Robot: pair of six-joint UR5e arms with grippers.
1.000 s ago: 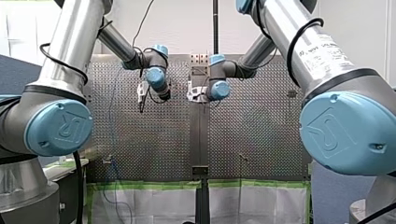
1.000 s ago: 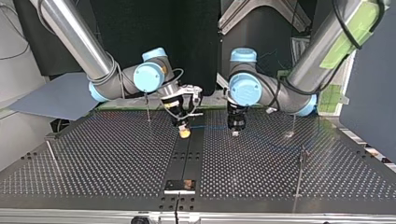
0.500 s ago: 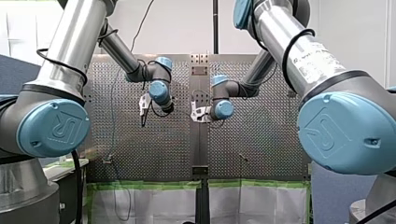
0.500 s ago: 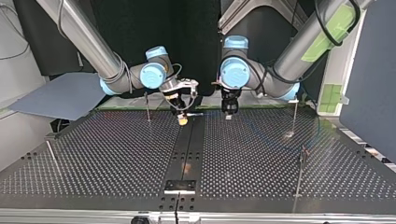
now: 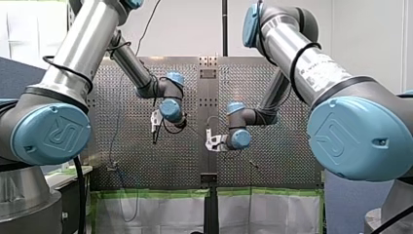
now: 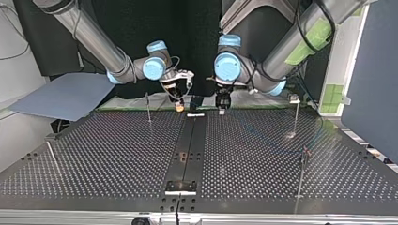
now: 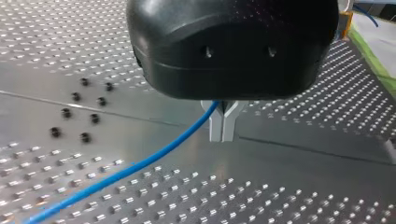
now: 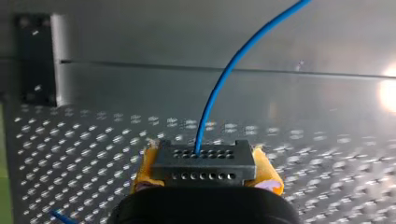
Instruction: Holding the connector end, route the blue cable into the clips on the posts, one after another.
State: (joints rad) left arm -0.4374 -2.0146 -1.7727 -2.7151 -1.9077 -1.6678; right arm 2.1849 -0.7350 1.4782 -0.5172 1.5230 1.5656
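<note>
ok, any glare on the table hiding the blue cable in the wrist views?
Right wrist view: a bright glare patch on the perforated metal table, off to one side of the thin blue cable, which reads clearly from the dark grey connector block up. Left wrist view: only a soft sheen; the cable shows plainly leaving my left gripper.

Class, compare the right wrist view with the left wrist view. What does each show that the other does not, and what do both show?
Only the right wrist view: the connector, a dark block with rows of holes, clamped between the right gripper's yellow pads.
Only the left wrist view: the left gripper, black with metal fingers closed on the cable.
Both: the blue cable running over the perforated table.
</note>
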